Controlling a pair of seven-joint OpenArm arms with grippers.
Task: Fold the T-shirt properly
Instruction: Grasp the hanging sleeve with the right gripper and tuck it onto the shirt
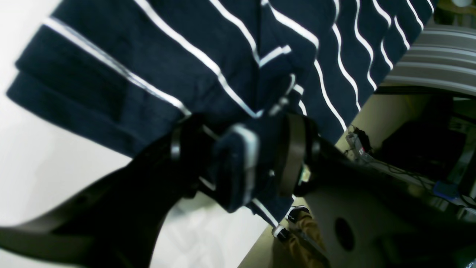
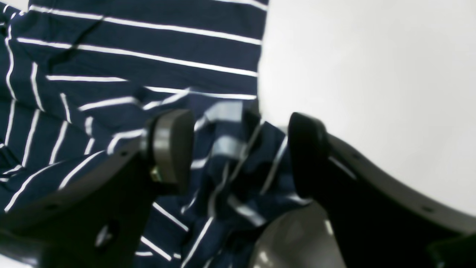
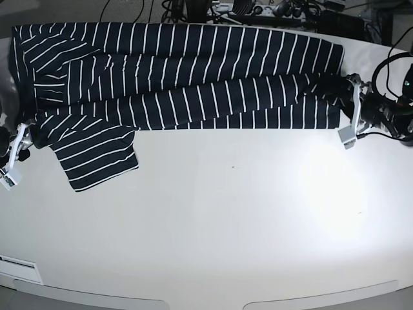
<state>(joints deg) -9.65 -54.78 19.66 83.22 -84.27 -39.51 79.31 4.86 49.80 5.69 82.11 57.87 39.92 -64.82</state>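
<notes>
The T-shirt (image 3: 193, 71), dark navy with thin white stripes, lies stretched left to right along the far part of the white table (image 3: 226, 226). One sleeve (image 3: 97, 158) sticks out toward the front at the left. My left gripper (image 3: 346, 108) is at the shirt's right end. In the left wrist view the left gripper (image 1: 234, 152) is open, with a bunched fold of the T-shirt (image 1: 148, 56) loose between its fingers. My right gripper (image 3: 16, 145) is at the shirt's left end. In the right wrist view the right gripper (image 2: 240, 152) is open over crumpled T-shirt (image 2: 148, 44) cloth.
Cables and equipment (image 3: 258, 10) crowd the space beyond the table's far edge. The left wrist view shows the table's edge with wiring and gear (image 1: 409, 156) below it. A white label (image 3: 16, 265) sits at the front left corner.
</notes>
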